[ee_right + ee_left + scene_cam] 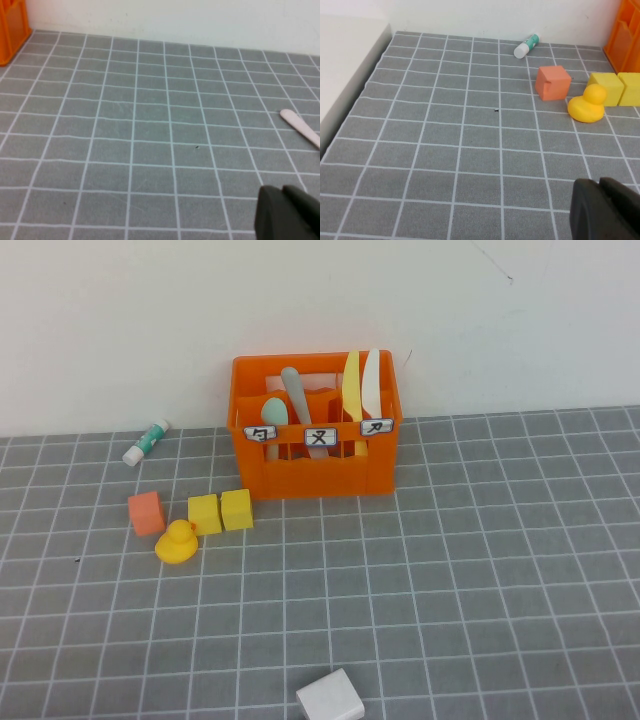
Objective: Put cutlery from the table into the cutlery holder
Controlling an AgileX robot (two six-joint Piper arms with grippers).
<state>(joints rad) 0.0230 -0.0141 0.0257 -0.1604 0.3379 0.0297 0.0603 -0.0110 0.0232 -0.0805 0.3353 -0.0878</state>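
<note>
Cutlery: fork (296,400), spoon (273,416) and two knives (361,390) are standing in the orange holder (318,470).
Left gripper (605,210): hanging low over the surface (445,150), far from the holder; closed.
Right gripper (287,212): hanging the same way; closed.

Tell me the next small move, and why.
Probably ease the right hand toward the pale handle-like piece lying on the table ahead of it. The fork, spoon, yellow knife and white knife already stand in the orange crate. The left hand, well away from the duck, can wait.

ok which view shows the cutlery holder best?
High view: the whole cutlery holder, labels and four pieces inside. Each wrist view catches only an orange edge, above the left gripper and right gripper.
</note>
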